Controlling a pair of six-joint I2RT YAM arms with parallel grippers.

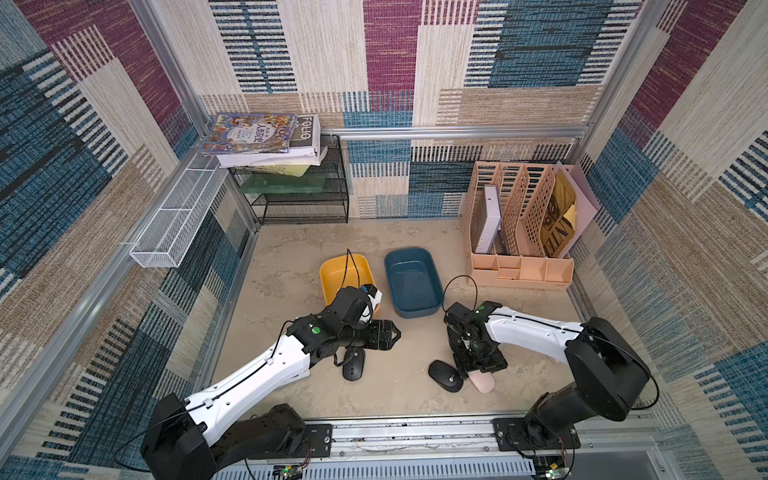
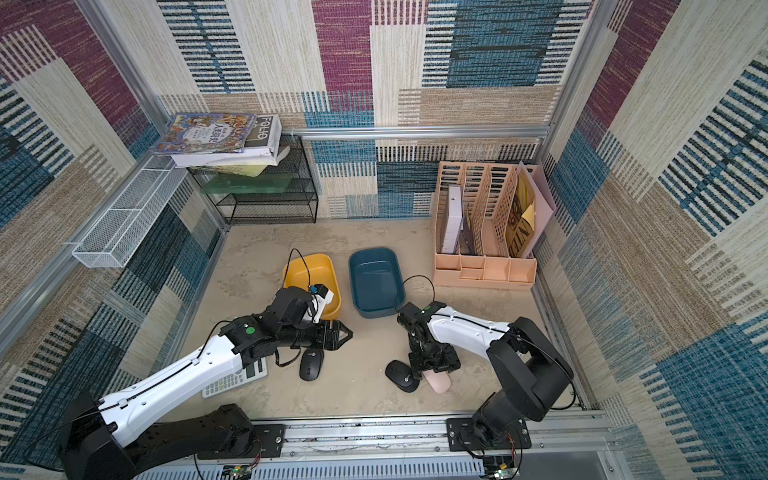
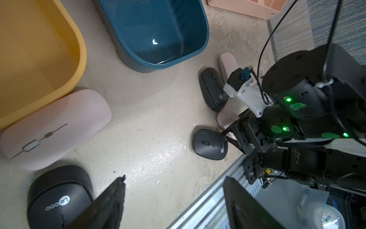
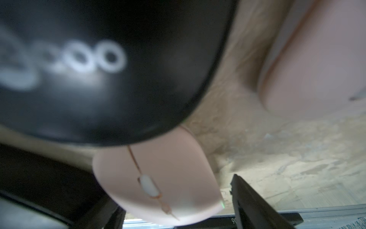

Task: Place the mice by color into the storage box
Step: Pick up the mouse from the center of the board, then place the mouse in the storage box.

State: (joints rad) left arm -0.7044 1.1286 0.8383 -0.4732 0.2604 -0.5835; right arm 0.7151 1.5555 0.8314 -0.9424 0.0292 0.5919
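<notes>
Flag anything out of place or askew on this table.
A white calculator lies half hidden under the left arm; it is no mouse. By the right arm, a black mouse seems to overlap a pink mouse.

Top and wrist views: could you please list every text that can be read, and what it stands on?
"FOLIO": black-and-white book on the wire rack.
"Lecoo": nearest black mouse, left wrist view.
Illustrated book title: too small to read.
Magazine lettering: partly hidden, unreadable.
Calculator keys: too small.
</notes>
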